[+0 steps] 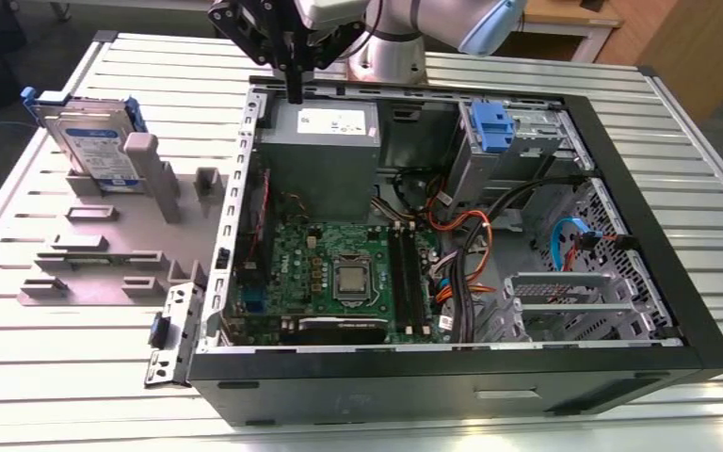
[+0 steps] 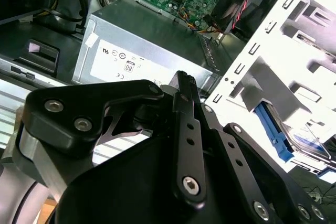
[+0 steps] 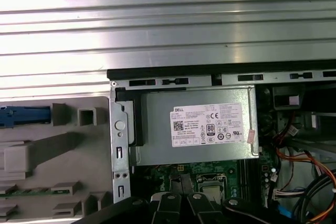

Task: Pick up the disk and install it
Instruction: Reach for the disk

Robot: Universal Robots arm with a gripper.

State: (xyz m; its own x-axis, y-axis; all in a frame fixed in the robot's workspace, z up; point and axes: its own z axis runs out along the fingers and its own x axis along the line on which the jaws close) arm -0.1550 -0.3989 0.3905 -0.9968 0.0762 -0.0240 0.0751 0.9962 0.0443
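The pincer [image 1: 295, 94] is hanging closed and empty above the white-labelled power supply [image 1: 324, 155]; the disk [image 1: 89, 143], silver, blue-framed, white-and-blue labelled, is standing on edge in the grey holder [image 1: 167, 202].

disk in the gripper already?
No, the disk stands in the grey holder, apart from the gripper by the power supply.
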